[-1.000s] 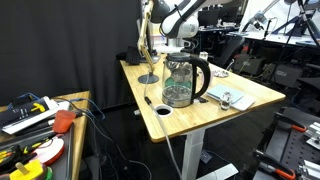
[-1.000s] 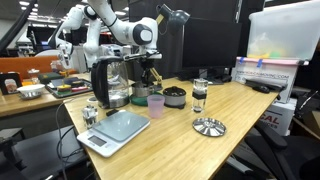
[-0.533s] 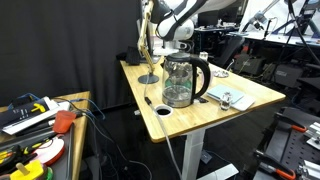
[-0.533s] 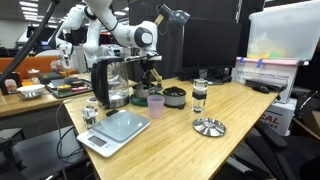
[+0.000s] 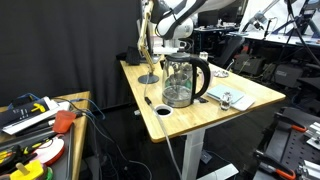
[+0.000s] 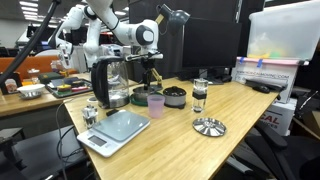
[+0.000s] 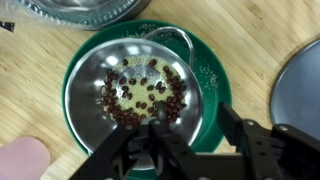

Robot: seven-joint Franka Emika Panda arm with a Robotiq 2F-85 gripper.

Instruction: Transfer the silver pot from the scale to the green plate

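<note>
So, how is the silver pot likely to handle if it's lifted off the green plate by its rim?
Probably rigid: the silver pot looks like shiny metal, so its rim may be slippery. It holds loose dark red pieces, which would likely shift or spill if it tilts. It seems fairly light, being only partly filled.
</note>
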